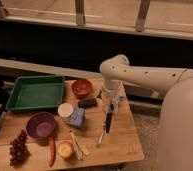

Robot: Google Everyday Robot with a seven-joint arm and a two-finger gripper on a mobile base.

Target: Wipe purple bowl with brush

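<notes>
My jaws hung over the right side of the wooden surface, pinching the top of the black brush, while the purple bowl sat well apart at front left, with a blue pad, white cup and black block between, and a silver utensil near the brush's lower end.

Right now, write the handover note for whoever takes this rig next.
The gripper is shut on the upper end of the brush, above the right part of the table.
The purple bowl sits at the table's front left, apart from both.
Done: brush gripped.
Left: carry the brush over to the purple bowl and wipe its inside.
</notes>
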